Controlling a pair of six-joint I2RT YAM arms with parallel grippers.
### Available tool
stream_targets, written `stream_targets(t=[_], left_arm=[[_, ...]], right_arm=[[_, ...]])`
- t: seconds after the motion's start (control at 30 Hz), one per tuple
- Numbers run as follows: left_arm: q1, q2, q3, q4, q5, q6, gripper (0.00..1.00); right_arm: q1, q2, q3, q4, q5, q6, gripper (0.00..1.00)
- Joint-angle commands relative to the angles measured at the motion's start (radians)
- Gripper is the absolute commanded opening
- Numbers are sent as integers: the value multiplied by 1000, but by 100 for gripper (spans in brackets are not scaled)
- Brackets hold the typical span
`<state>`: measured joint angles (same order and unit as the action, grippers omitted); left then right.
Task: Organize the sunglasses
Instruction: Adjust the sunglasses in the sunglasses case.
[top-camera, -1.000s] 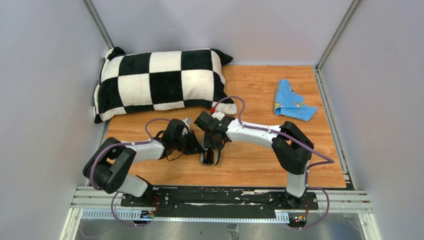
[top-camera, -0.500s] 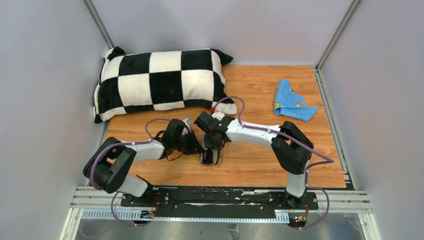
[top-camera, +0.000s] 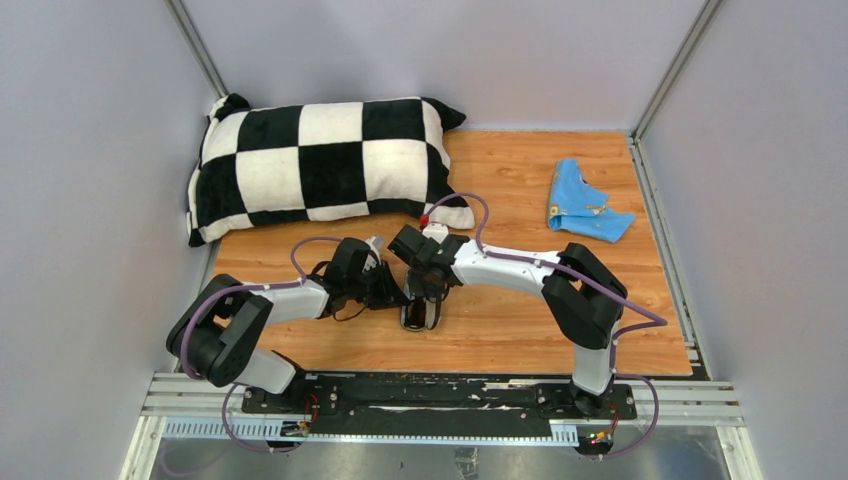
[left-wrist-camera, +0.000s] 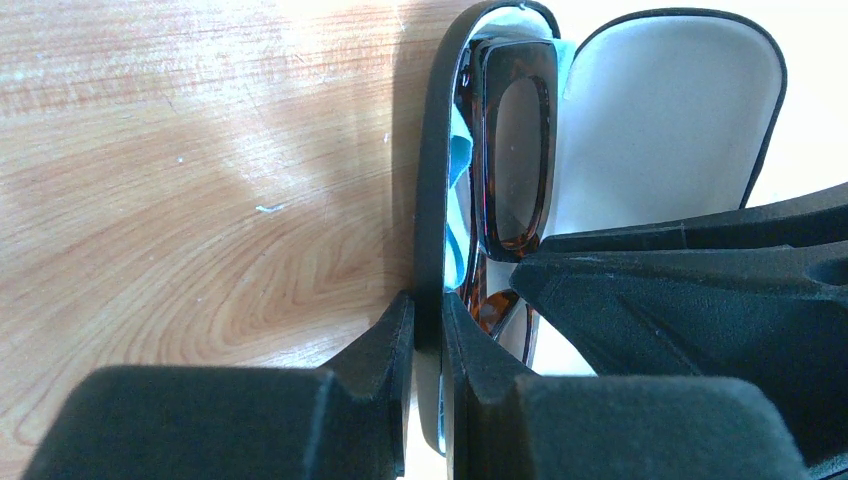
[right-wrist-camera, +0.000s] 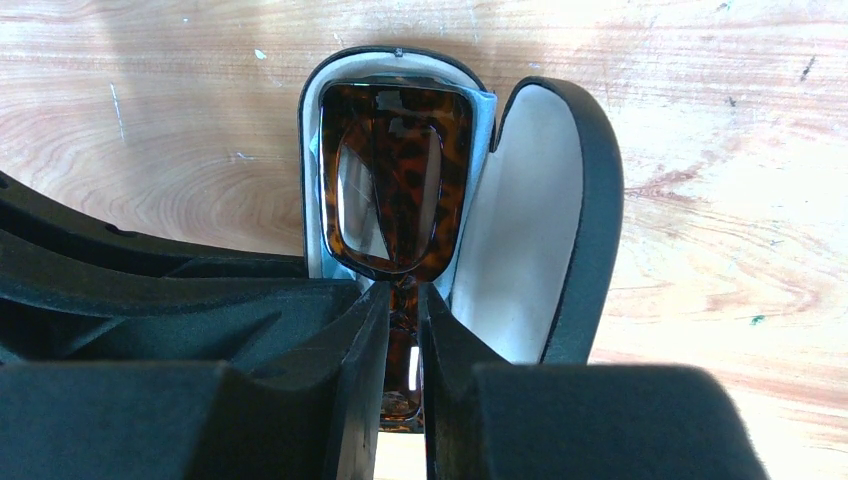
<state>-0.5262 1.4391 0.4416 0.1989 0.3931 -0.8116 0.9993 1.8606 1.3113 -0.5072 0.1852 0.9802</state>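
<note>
A black case (top-camera: 418, 318) lies open on the wooden table between the two arms. The sunglasses (right-wrist-camera: 395, 190), tortoiseshell brown with tinted lenses, lie folded in its white-lined half, also seen edge-on in the left wrist view (left-wrist-camera: 512, 150). A strip of light blue cloth (left-wrist-camera: 458, 170) shows under them. My right gripper (right-wrist-camera: 403, 305) points down into the case and is shut on the sunglasses' frame. My left gripper (left-wrist-camera: 428, 320) comes in from the left and is shut on the case's thin black side wall (left-wrist-camera: 432, 200). The case lid (right-wrist-camera: 530, 230) stands open to the right.
A black-and-white checked pillow (top-camera: 320, 165) fills the back left of the table. A blue cloth (top-camera: 585, 212) lies crumpled at the back right. Grey walls enclose the table on three sides.
From above, almost nothing differs: the right wrist has shifted very slightly over the case. The left arm has kept still.
</note>
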Motion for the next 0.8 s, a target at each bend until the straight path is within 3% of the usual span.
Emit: stream_targets(t=[0.0,0.37,0.77], left_arm=[[-9,8,-20,-2,4,22,7],[-9,-3,-36,-3,7,18,7],[-9,-58,-55,-2,-16,0,13]], right_arm=[[-5,13,-30,39,72,-11,22],[-3,-21,-66,96,79,-17,22],[12,-71,-80,144,60,-56,33]])
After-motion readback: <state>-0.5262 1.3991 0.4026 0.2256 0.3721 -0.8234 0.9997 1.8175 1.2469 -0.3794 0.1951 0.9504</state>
